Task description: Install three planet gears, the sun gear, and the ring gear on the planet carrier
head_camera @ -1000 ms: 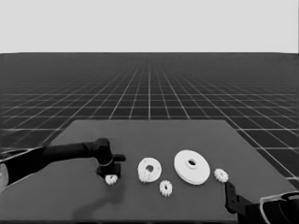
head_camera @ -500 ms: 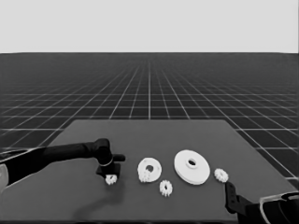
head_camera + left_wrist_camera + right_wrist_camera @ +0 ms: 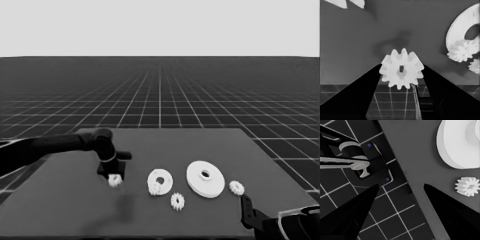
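My left gripper [image 3: 114, 174] reaches in over the table's left half and is shut on a planet gear [image 3: 115, 181]. In the left wrist view that toothed gear [image 3: 401, 68] is pinched between the two fingers of the left gripper [image 3: 401, 66], above its own shadow on the table. To its right lies the smaller round part [image 3: 160, 181], the planet carrier, with a gear [image 3: 156, 189] on its near side. The larger round part [image 3: 205, 178], the ring gear, lies right of it. My right gripper [image 3: 246, 210] waits open at the lower right corner.
One loose gear [image 3: 177, 201] lies in front of the smaller round part, another [image 3: 236, 188] right of the larger one and close to the right gripper [image 3: 401, 185]. Dark machinery with blue lights [image 3: 362, 162] shows past the table's edge.
The left gripper has risen a little with the gear in it, and the gear's shadow now falls apart from it. The right arm has not moved.
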{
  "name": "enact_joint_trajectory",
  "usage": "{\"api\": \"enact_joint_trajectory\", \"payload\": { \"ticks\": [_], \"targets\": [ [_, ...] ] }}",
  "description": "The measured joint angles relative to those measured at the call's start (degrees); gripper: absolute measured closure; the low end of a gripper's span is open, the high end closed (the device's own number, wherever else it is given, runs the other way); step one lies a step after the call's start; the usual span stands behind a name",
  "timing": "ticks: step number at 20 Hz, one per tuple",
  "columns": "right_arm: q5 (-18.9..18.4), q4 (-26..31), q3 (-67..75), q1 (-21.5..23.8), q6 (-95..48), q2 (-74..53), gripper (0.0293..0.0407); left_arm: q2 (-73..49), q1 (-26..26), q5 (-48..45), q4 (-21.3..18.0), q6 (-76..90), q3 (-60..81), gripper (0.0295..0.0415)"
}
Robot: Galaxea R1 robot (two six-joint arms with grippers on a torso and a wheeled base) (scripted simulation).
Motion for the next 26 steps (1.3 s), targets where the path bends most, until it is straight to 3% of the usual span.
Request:
{"api": "enact_joint_trajectory", "payload": {
  "ticks": [2, 4, 7, 12, 15, 22, 24, 26],
  "targets": [
    [0.0, 0.0, 0.0, 0.0, 0.0, 0.0, 0.0315, 0.0, -0.1, 0.0, -0.1, 0.0, 0.0, 0.0398],
    [0.0, 0.0, 0.0, 0.0, 0.0, 0.0, 0.0315, 20.6, -1.8, 0.6, -1.8, -0.6, -21.2, 0.0398],
    [0.0, 0.0, 0.0, 0.0, 0.0, 0.0, 0.0315, 32.0, -2.2, -0.3, -2.5, 5.3, -37.3, 0.0398],
    [0.0, 0.0, 0.0, 0.0, 0.0, 0.0, 0.0315, 34.8, -2.2, -0.6, -2.7, 7.7, -42.5, 0.0398],
    [0.0, 0.0, 0.0, 0.0, 0.0, 0.0, 0.0315, 36.7, 4.4, -3.8, 3.0, 10.6, -47.9, 0.0398],
    [0.0, 0.0, 0.0, 0.0, 0.0, 0.0, 0.0315, 37.4, 5.9, -4.9, 4.3, 11.7, -50.0, 0.0398],
    [0.0, 0.0, 0.0, 0.0, 0.0, 0.0, 0.0315, 37.4, 5.9, -4.9, 4.3, 11.7, -50.0, 0.0339],
    [0.0, 0.0, 0.0, 0.0, 0.0, 0.0, 0.0315, 37.4, 5.9, -4.9, 4.3, 11.7, -50.0, 0.0327]
  ]
}}
